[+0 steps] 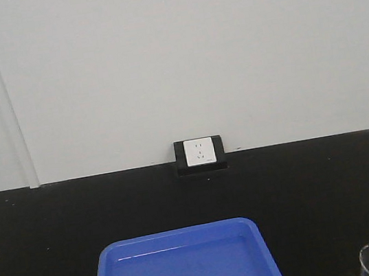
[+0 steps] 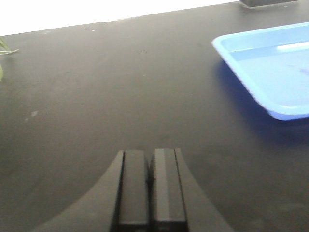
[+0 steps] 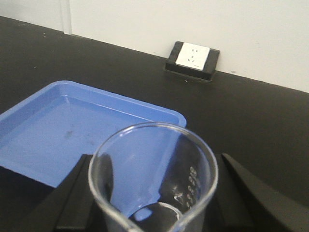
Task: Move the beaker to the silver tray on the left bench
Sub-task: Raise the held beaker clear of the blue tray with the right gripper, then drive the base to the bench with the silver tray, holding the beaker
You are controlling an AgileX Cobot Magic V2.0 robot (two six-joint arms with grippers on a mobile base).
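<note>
Now right end effector [image 3: 155, 203] clamps beaker [image 3: 153, 169], left end effector [image 2: 149, 188] closed; lift upright, clear blue tray [image 3: 87, 130] at 10 o'clock.

One beaker [image 3: 153, 181], one tray [image 1: 178, 234], one socket [image 1: 199, 152]

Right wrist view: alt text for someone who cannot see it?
A clear glass beaker fills the foreground between the jaws of the right gripper. Behind it, a blue tray lies on the black bench, a wall socket beyond.
</note>
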